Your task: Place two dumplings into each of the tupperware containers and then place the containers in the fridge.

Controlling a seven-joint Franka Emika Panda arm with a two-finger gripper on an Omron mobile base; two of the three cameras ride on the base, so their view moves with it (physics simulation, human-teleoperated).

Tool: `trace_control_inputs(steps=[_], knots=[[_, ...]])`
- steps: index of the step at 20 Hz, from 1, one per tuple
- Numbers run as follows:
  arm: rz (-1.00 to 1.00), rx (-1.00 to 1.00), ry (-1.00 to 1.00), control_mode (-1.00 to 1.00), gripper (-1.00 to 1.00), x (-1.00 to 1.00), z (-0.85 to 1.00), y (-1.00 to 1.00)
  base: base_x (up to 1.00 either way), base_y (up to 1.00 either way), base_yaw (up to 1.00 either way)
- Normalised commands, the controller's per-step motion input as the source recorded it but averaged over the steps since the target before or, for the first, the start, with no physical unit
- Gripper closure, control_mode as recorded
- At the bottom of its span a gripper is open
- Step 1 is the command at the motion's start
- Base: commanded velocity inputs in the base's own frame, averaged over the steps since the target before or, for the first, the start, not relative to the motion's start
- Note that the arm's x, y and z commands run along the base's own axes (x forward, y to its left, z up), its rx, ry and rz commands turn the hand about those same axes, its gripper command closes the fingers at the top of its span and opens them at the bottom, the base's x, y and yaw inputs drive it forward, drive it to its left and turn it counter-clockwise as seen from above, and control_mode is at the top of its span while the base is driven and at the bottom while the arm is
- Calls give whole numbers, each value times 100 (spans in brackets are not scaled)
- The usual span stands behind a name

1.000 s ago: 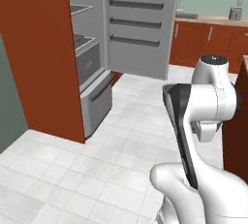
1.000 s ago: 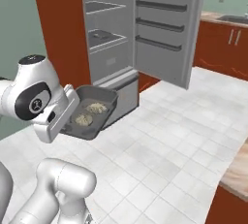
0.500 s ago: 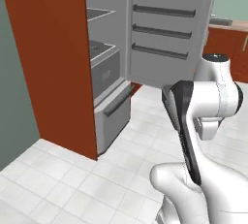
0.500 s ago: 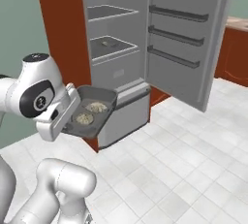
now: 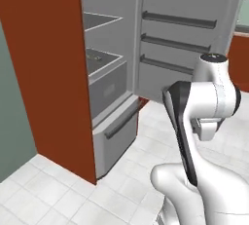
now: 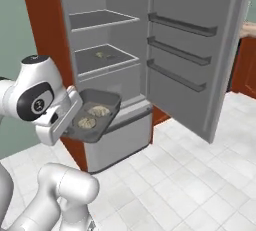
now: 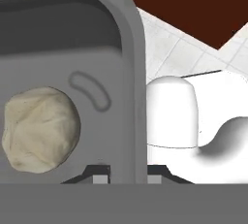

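My gripper (image 6: 74, 119) is shut on the rim of a dark grey tupperware container (image 6: 109, 100), held level in front of the open fridge (image 6: 100, 0). Two tan dumplings (image 6: 98, 110) lie in it. In the hand view the container wall (image 7: 130, 72) runs between my finger tips, gripper (image 7: 127, 177), with one dumpling (image 7: 41, 128) just left of it. Further dumplings (image 6: 102, 55) lie on the fridge's middle shelf (image 6: 120, 58), also seen on the shelf (image 5: 95, 57) from the left. Whether a container lies under them I cannot tell.
The fridge door (image 6: 200, 50) stands wide open to the right, with three rails. Its lower drawer (image 6: 120, 135) sticks out under the held container. A reddish-brown cabinet panel (image 5: 48, 63) flanks the fridge's left side. White tiled floor (image 6: 190, 180) lies ahead.
The whole picture has shifted: the base has driven closer to the fridge, which now looms larger. The container stays in my grip with both dumplings in it.
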Motion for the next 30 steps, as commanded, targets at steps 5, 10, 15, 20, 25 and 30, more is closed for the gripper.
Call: trace_control_inputs(steps=[5,10,15,20,25,30], knots=[[0,0,0,100,100,0,0,0,92,-93,47],[0,0,0,100,100,0,0,0,68,-80,57],[0,0,0,100,100,0,0,0,59,-72,61],[0,0,0,100,100,0,0,0,61,-59,58],[0,0,0,100,100,0,0,0,65,-45,45],[0,0,0,100,100,0,0,0,27,-80,18]])
